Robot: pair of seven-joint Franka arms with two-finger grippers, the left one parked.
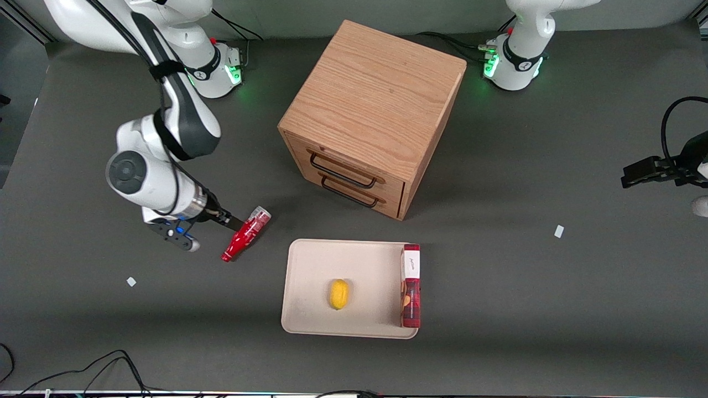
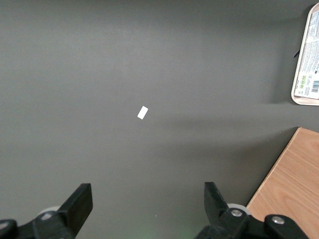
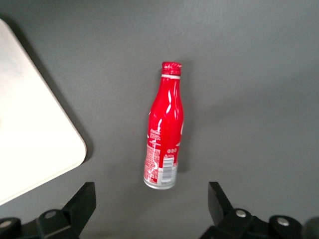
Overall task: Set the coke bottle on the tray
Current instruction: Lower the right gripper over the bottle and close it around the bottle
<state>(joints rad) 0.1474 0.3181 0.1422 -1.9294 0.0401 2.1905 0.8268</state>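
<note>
Above the dark table (image 1: pixel 553 309), toward the working arm's end, hangs the gripper (image 3: pixel 152 209), its two black fingers (image 3: pixel 82 201) spread wide with nothing between them; in the front view the gripper (image 1: pixel 235 223) sits at the end of the white right arm (image 1: pixel 160 182), just beside the bottle's silvery base. Directly beneath the gripper lies the coke bottle (image 3: pixel 164 132), on its side on the bare table, red cap pointing away from the fingers, silvery base nearest them; neither finger touches it. In the front view the coke bottle (image 1: pixel 246 234) lies slanted, cap end nearer the camera than its base. Near the gripper, and apart from the bottle, is a rounded corner of the tray (image 3: pixel 35 134); the cream tray (image 1: pixel 310 271) rests flat on the table, nearer the front camera than the bottle. On the tray lie a lemon (image 1: pixel 339 294) and, along the edge farthest from the gripper, a long red box (image 1: pixel 410 287) with a white end. Farther from the camera stands a wooden drawer cabinet (image 1: pixel 376 105) with two black handles.
</note>
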